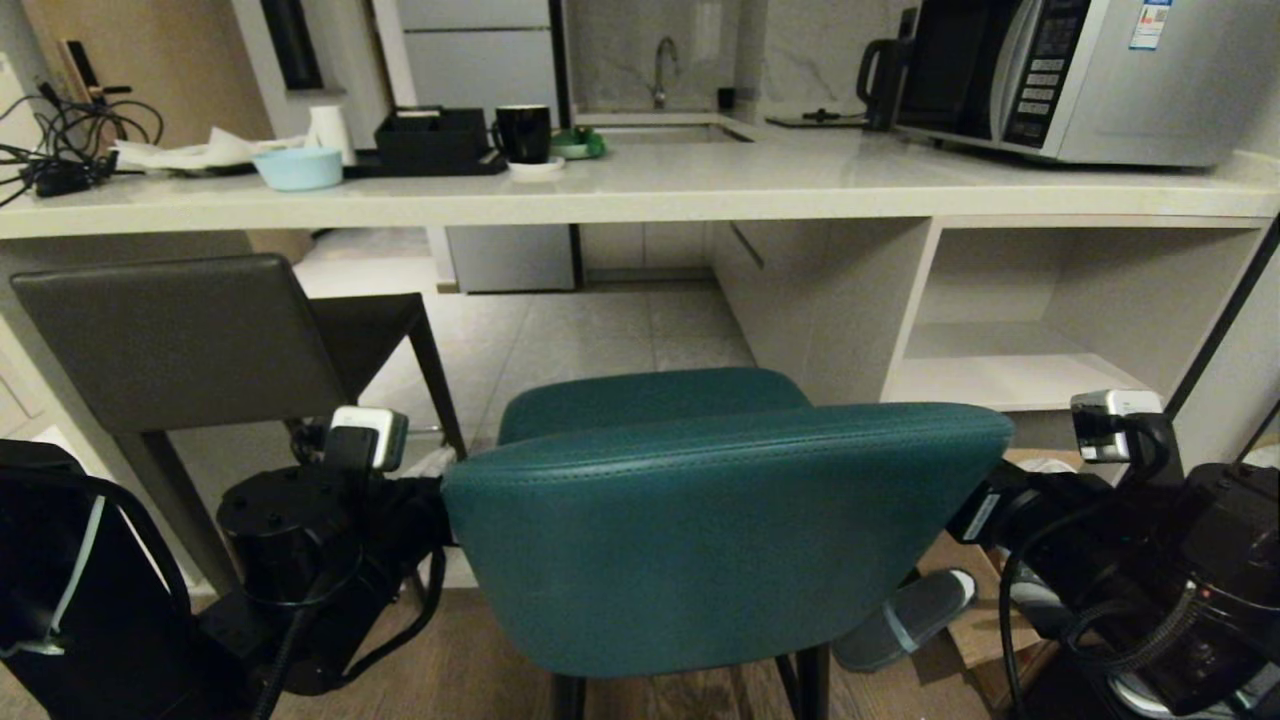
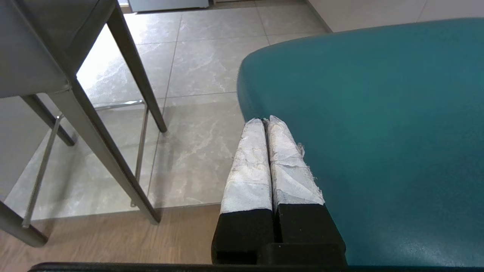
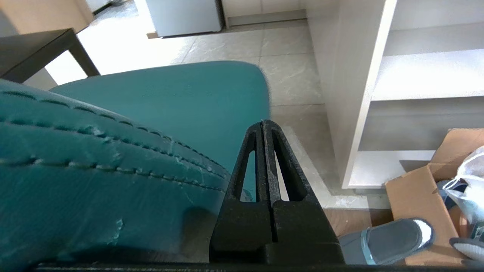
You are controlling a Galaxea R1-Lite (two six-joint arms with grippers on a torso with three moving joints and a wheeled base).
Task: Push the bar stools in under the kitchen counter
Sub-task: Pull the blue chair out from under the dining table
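Teal stool (image 1: 720, 530) standing just short of the desk (image 1: 640, 190), its seat not yet under the slab, flanked at the backrest by the left gripper (image 2: 264, 121) and right gripper (image 3: 263, 122), each with fingers pressed together holding nothing; grey stool (image 1: 180, 340) partly tucked beneath at left

Head camera looks forward and down at the kitchen counter (image 1: 640, 190); wrist cameras peer close, seemingly from either side, sharing the teal stool (image 1: 720, 530).
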